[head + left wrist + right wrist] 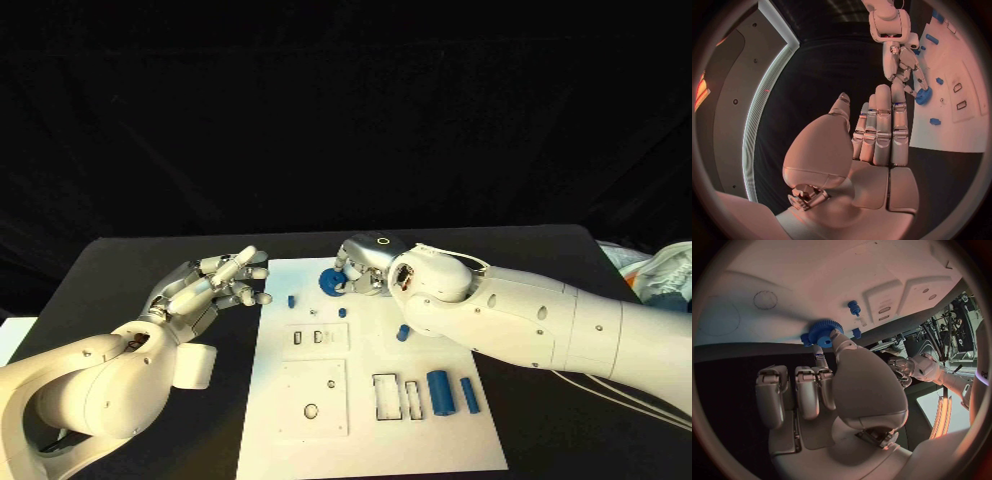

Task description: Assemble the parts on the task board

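At centre of the black table (144,260) lies the white task board (361,400) — recessed slots near its near edge, two blue cylinders (451,392) just right of them. Right hand (364,265) pinches a blue gear (821,333) at the board's far edge. Left hand (216,285) — fingers straight, holding nothing — hovers left of the board

White task board (433,430), blue gear (822,332), blue parts (440,392), black table (144,260), silver robot hand (216,283)
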